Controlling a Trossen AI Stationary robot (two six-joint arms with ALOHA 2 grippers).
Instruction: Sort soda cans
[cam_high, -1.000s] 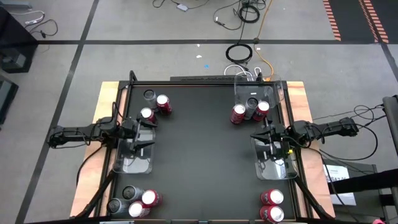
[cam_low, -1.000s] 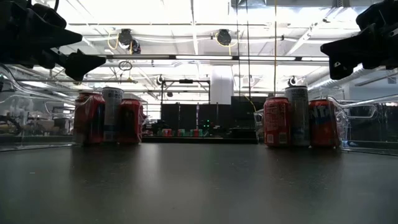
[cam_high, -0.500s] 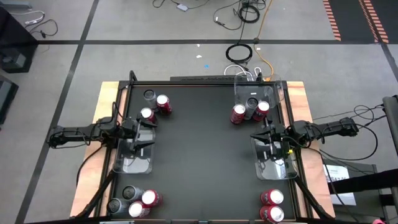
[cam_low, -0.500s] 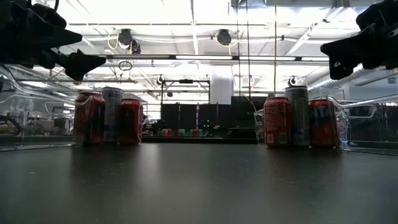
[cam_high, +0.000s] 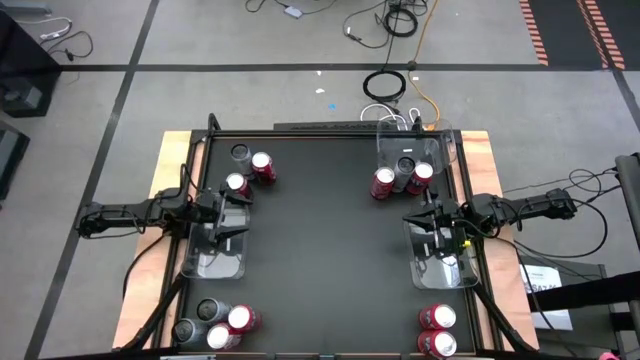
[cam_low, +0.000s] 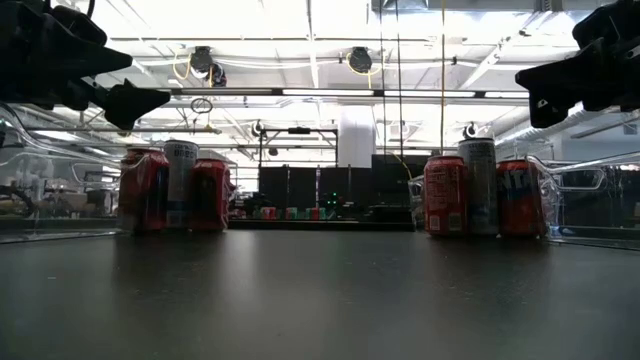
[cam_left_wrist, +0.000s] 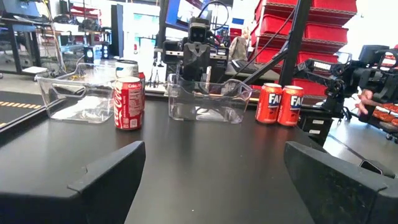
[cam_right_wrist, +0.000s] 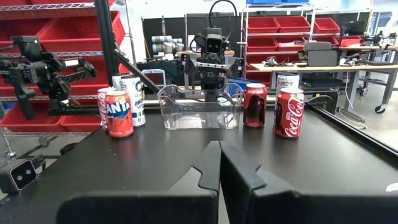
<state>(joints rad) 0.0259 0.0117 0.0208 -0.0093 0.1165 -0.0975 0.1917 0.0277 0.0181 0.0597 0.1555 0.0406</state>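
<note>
Soda cans stand upright in four groups on the black table. The far left group has two red cans (cam_high: 262, 165) and a grey one (cam_high: 238, 153). The far right group has two red cans (cam_high: 383, 183) and a grey one (cam_high: 406, 168). A near left group (cam_high: 215, 325) and two red cans near right (cam_high: 438, 330) also stand there. My left gripper (cam_high: 232, 215) is open and empty over a clear tray (cam_high: 213, 255); its fingers (cam_left_wrist: 106, 180) stand wide apart. My right gripper (cam_high: 425, 220) is shut and empty over another clear tray (cam_high: 445, 262); it also shows in the right wrist view (cam_right_wrist: 219, 168).
A third clear tray (cam_high: 410, 148) stands at the far right, behind the cans there. The middle of the table (cam_high: 320, 240) is bare. In the low view the far groups (cam_low: 175, 190) (cam_low: 480, 190) stand at either side, with both grippers high above them.
</note>
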